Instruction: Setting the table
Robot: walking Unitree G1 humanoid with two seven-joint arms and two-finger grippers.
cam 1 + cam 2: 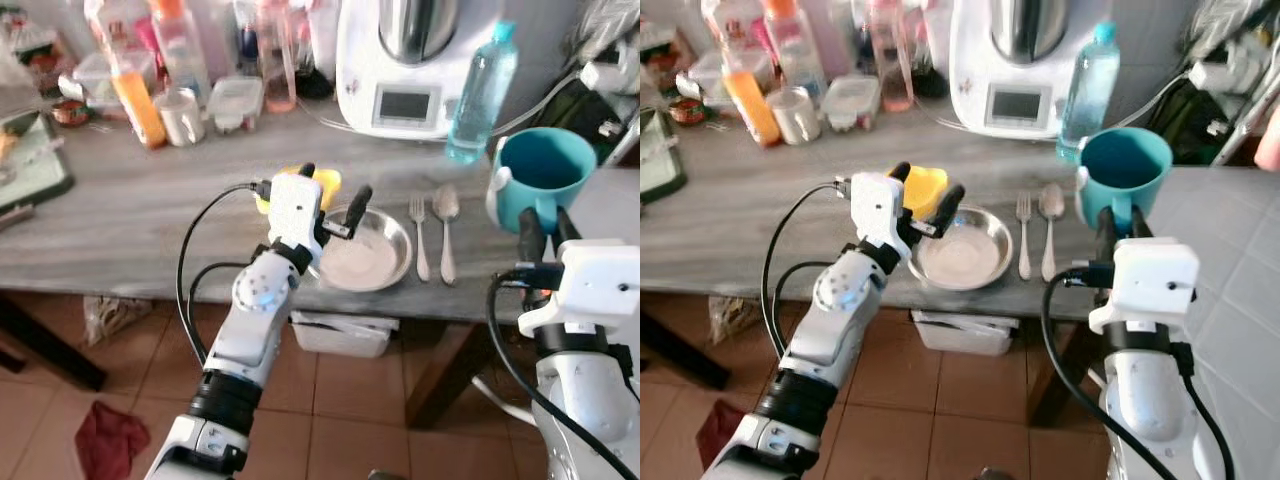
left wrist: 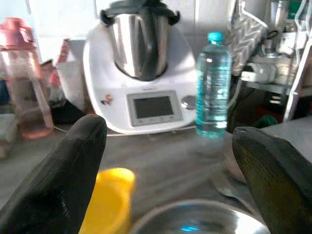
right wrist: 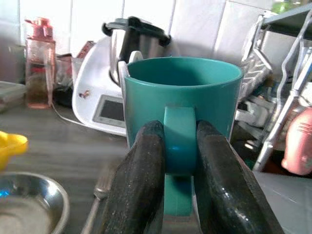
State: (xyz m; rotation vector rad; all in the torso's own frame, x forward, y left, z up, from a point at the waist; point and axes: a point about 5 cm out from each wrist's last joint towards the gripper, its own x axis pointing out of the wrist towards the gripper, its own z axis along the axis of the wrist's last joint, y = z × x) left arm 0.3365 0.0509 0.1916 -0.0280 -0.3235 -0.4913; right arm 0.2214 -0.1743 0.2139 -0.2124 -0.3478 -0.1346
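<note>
On the grey table (image 1: pixel 130 215), near its front edge, sits a round metal bowl (image 1: pixel 365 255), with a fork (image 1: pixel 419 235) and a spoon (image 1: pixel 446 228) lying side by side just to its right. Right of the spoon, the right gripper (image 1: pixel 546 232) has its two black fingers squeezed tight on the handle of a teal mug (image 1: pixel 540 175). The left gripper (image 1: pixel 332 190) hangs over the bowl's left rim with its fingers wide apart and holding nothing, and a yellow cup (image 1: pixel 925 190) sits just behind it.

Teal mug (image 1: pixel 545 170); yellow cup (image 1: pixel 925 188); silver steel bowl (image 1: pixel 368 255), fork (image 1: pixel 420 235), spoon (image 1: pixel 446 225); grey wood-grain desk (image 1: pixel 150 210); white appliance (image 1: pixel 400 60) at 12 o'clock; pale blue bottle (image 1: pixel 483 90); orange bottle (image 1: pixel 138 100); terracotta tiled floor (image 1: pixel 330 400); red cloth (image 1: pixel 108 438) at 7 o'clock
</note>
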